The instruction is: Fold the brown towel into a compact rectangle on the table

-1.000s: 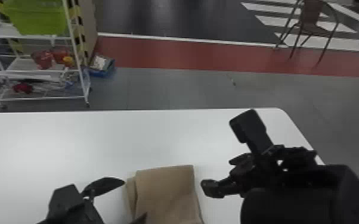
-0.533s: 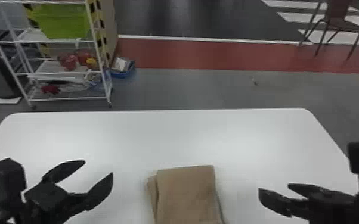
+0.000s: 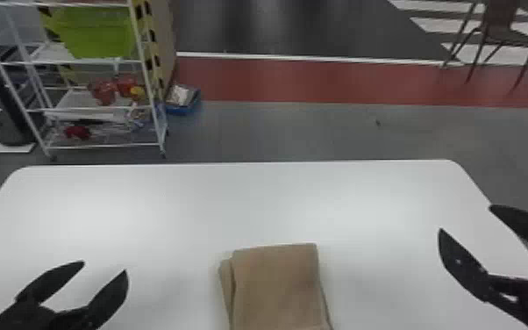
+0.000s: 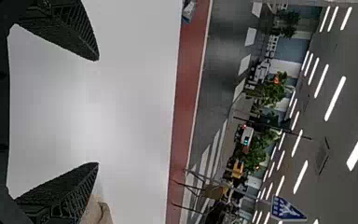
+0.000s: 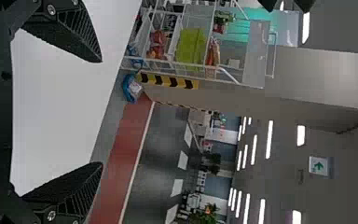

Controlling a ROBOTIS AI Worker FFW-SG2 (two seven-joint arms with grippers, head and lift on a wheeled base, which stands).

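In the head view the brown towel [image 3: 276,285] lies folded on the white table [image 3: 180,206], at the near middle. Its layers sit slightly offset, with a lower one showing along the left side. My left gripper [image 3: 105,266] stands open to the left of the towel, apart from it. Over at the table's right edge my right gripper [image 3: 465,218] is also open and well away from the towel. The left wrist view shows the left gripper [image 4: 98,112] with nothing between its fingers and part of the towel [image 4: 98,211] beside one finger. Spread fingers of the right gripper [image 5: 102,112] frame bare tabletop.
Beyond the table at the left stands a white wire rack [image 3: 96,107] holding a green bin [image 3: 96,33]. A blue box [image 3: 183,100] is on the floor beside it. A brown chair [image 3: 500,26] stands far off at the right.
Both grippers have moved outward from the towel, the right one much farther right. In the head view the scene has shifted rightward. The towel keeps its folded shape.
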